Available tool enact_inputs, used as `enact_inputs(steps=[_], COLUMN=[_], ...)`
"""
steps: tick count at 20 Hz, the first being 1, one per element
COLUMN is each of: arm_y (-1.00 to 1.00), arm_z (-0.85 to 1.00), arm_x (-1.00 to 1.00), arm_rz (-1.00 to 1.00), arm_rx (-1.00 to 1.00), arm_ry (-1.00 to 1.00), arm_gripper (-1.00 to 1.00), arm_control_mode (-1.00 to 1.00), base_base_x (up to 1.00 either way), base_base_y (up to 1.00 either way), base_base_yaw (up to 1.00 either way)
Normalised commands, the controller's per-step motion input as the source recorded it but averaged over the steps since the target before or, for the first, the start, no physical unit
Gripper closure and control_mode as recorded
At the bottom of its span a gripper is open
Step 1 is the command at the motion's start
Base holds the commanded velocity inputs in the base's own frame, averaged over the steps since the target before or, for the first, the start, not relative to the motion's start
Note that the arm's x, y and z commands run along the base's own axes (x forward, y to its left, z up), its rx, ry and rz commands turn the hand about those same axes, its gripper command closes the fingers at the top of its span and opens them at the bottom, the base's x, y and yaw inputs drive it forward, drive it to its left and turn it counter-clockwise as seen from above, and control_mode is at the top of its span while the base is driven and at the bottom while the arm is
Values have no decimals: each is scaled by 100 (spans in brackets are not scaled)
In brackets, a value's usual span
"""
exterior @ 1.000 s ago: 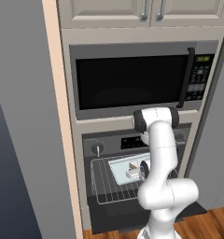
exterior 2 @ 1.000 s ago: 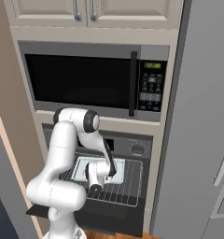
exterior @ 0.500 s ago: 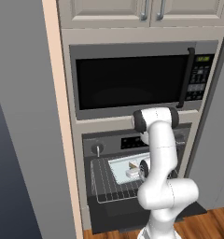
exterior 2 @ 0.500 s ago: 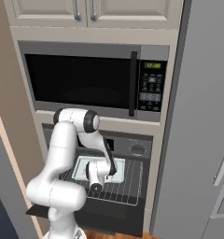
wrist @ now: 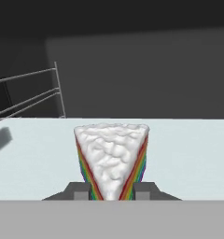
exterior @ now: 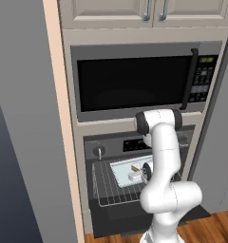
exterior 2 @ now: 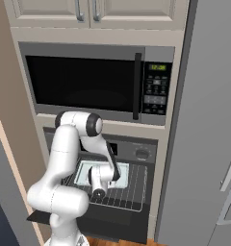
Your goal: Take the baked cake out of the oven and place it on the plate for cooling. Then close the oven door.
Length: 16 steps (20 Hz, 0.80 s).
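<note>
Inside oven cavity: tool (wrist: 112, 193), two small dark fingertips (wrist: 79, 191) flanking the narrow end of the cake
tool state: tips pressed against both rainbow sides of the slice, pinching it
cake: triangular wedge (wrist: 111, 158), white frosted top, rainbow-striped sides, point toward the camera, sitting on a pale flat rectangular tray (wrist: 188, 154)
tray: rests on the silver wire rack (exterior: 106, 182), rack pulled partly forward
oven: built-in grey steel unit (exterior: 104, 148) with round knobs and black display strip, below the black-windowed microwave (exterior: 135, 80)
oven door: dark panel (exterior 2: 108, 222) folded down, open
arm: white (exterior: 163, 156), elbow high, reaching down into the cavity
</note>
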Motion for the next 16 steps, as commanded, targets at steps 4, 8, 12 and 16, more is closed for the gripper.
enact_inputs(steps=[4,8,12,16], arm_y=[-11,-11,-22,-26], arm_z=[19,21,7,0], arm_x=[-31,-33,-36,-38], arm_rz=[0,0,0,0], arm_rx=[0,0,0,0], arm_ry=[0,0,0,0], arm_gripper=[100,100,100,100], arm_control_mode=[-100,-100,-100,-100], base_base_x=[0,0,0,0], base_base_y=[0,0,0,0], base_base_yaw=[0,0,0,0])
